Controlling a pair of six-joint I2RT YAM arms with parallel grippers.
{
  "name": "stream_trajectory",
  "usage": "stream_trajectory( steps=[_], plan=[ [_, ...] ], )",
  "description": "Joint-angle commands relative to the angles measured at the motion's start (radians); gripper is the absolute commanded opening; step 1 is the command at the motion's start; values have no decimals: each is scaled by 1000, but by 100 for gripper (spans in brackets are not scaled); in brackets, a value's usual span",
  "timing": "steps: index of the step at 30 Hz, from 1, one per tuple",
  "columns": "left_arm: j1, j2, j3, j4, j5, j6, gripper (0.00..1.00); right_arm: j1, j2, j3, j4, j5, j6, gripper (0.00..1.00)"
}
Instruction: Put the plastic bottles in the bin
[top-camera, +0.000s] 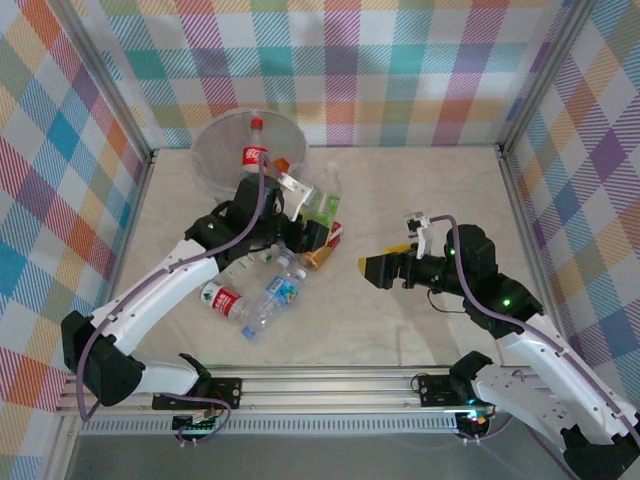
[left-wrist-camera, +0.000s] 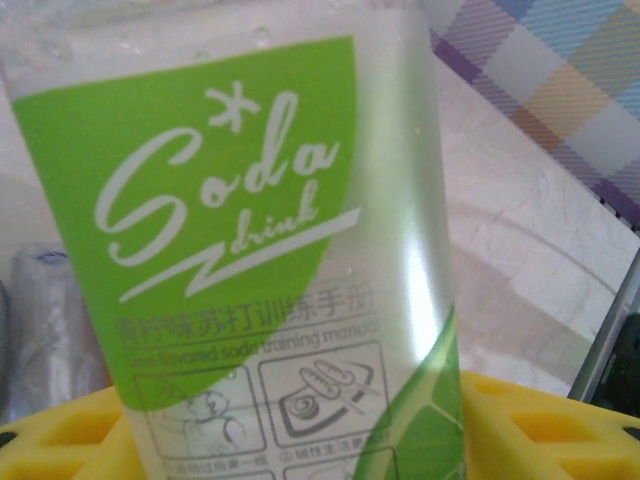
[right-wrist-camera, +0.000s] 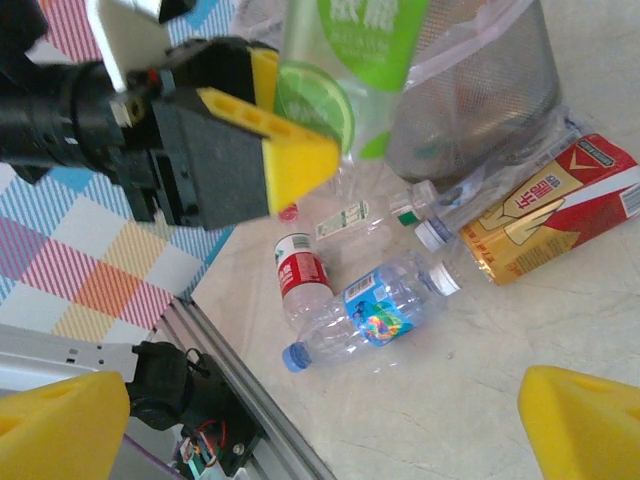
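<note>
My left gripper (top-camera: 308, 218) is shut on a clear plastic bottle with a green "Soda drink" label (left-wrist-camera: 240, 230), which stands between its yellow fingers (left-wrist-camera: 545, 425). The held bottle (top-camera: 322, 203) hangs just right of the bin (top-camera: 215, 150), a round translucent grey bucket holding a red-label bottle (top-camera: 256, 150). More plastic bottles lie on the table under the left arm: a red-label one (right-wrist-camera: 300, 275), a blue-label one (right-wrist-camera: 375, 310) and a clear one with a green cap (right-wrist-camera: 365, 215). My right gripper (top-camera: 385, 268) is open at mid-table, with nothing between its fingers.
A red and gold drink carton (right-wrist-camera: 555, 205) lies beside the loose bottles, near the bin's base (right-wrist-camera: 480, 90). Plaid walls close in the table on three sides. An aluminium rail (top-camera: 330, 385) runs along the near edge.
</note>
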Motion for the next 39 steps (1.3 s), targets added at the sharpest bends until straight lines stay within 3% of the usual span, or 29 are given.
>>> stream_trajectory(
  steps=[1,4,7,19,39],
  plan=[
    [4,27,212,-165,-126,6,61,3,-15,15,47,-28,0,100],
    [15,100,403,-315,-241,37,60,3,-37,-14,83,-6,26,100],
    [46,167,530,-406,-263,41,60,3,-38,-10,102,-9,46,100],
    [141,406,809,-529,-424,-16,60,4,-31,65,-34,-23,23,100],
    [241,555,861,-554,-394,-114,63,3,44,29,-33,17,35,100]
  ],
)
